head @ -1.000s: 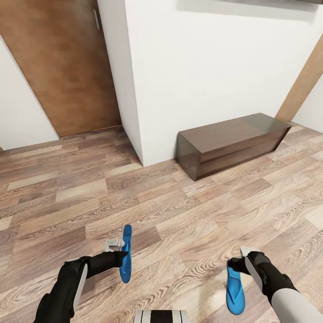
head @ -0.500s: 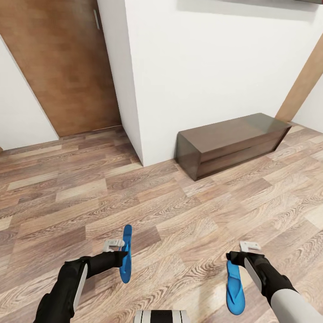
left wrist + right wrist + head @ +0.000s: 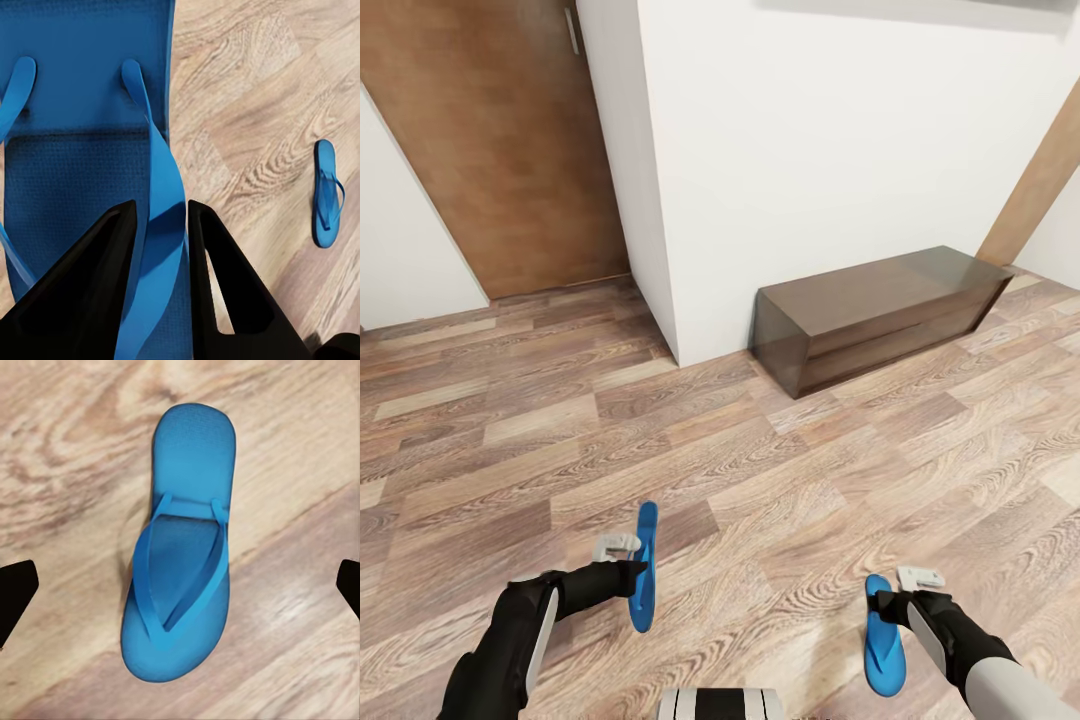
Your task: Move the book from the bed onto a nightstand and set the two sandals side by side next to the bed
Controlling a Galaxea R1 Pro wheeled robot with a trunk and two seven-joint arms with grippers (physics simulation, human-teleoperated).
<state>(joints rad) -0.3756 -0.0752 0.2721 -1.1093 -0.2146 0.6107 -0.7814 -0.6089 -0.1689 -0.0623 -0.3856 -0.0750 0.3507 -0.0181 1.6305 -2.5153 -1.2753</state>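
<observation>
My left gripper [image 3: 632, 572] is shut on the strap of one blue sandal [image 3: 645, 565], holding it on edge above the wood floor; the left wrist view shows the fingers [image 3: 112, 255] pinching that strap [image 3: 161, 210]. The other sandal [image 3: 882, 635] lies flat on the floor, sole down, just under my right gripper [image 3: 892, 603]. That gripper is open, its fingertips [image 3: 15, 592] spread wide to either side of the sandal [image 3: 184, 547] without touching it. The same sandal [image 3: 326, 193] lies on the floor in the left wrist view. The book, bed and nightstand are out of view.
A long low dark brown cabinet [image 3: 880, 315] stands against the white wall [image 3: 840, 150] ahead right. A wall corner [image 3: 660, 300] juts out in the middle, with a brown wooden door [image 3: 500, 140] at the back left. Wood-plank floor [image 3: 740, 470] stretches between me and them.
The right gripper has moved slightly over its sandal, which still lies flat on the floor. The left arm and its sandal have hardly moved. The view shifted slightly.
</observation>
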